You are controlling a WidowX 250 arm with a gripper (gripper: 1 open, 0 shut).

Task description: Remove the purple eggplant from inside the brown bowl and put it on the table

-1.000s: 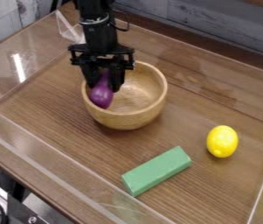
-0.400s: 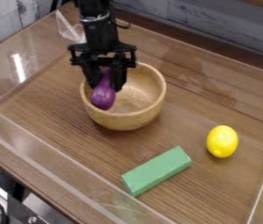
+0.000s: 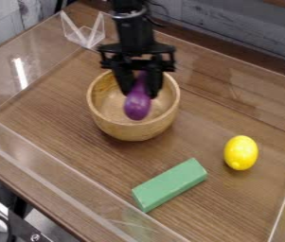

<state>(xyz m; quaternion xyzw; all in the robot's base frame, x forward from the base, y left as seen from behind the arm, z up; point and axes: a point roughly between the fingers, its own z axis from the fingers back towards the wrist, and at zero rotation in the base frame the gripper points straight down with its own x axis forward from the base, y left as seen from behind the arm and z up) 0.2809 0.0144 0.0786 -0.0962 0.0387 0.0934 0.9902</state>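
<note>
Above the brown bowl (image 3: 134, 111), the gripper (image 3: 138, 97) is closed tight on the purple eggplant (image 3: 135, 106), which might slip back inside if carried sideways too low.

This looks like a robotics lab test bench: a dark wood-grain table (image 3: 56, 142) fenced by clear acrylic walls (image 3: 18, 71), a black robot arm (image 3: 132, 28) mounted at it, and toy props like a yellow lemon (image 3: 240, 152) and green block (image 3: 170, 184).
</note>
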